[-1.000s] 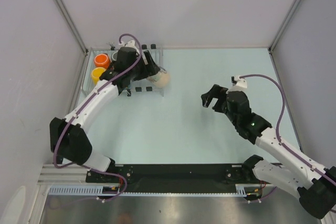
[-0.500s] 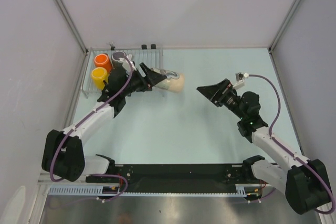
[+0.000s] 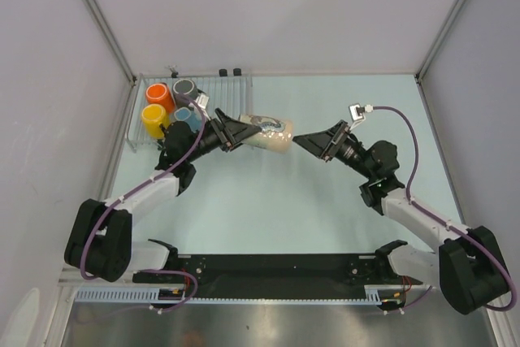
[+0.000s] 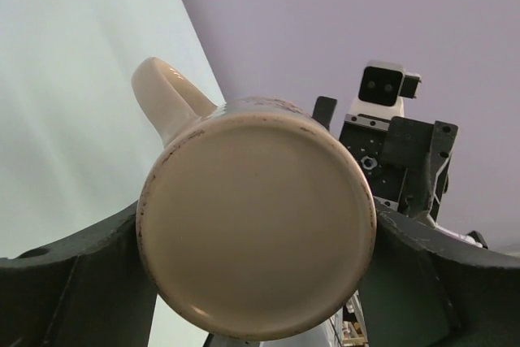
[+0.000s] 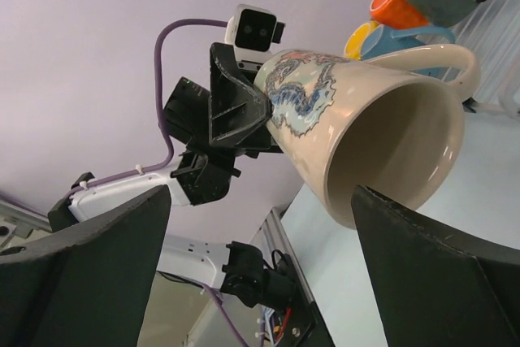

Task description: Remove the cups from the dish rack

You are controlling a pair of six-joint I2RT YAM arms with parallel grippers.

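Hanging on its side above the worktop [image 3: 325,201], the cream mug [image 3: 266,132] is clear of the dish rack [image 3: 236,79] and sits between the two arms, its base end pinched in the left pincer [image 3: 240,129] and its open mouth turned towards the right pincer [image 3: 302,142]. A second ago this mug was at the rack's right end with the left arm reaching over the bars; since then it has been carried out to mid-worktop and tipped level, while the right arm has swung in from the right until its spread jaws sit just off the rim, apart from it. That reads as a hand-over being set up, with one cup out and four left. The mug is glossy glazed ceramic, flaring from a flat round base with a speckled edge to a wider mouth, with a thick looped handle and a blue-grey dragon print on its wall. Behind it, the orange mug [image 3: 158,91], dark grey mug [image 3: 184,87], yellow mug [image 3: 152,114] and light blue mug [image 3: 185,115] crowd the left end of the clear, thin-barred rack.
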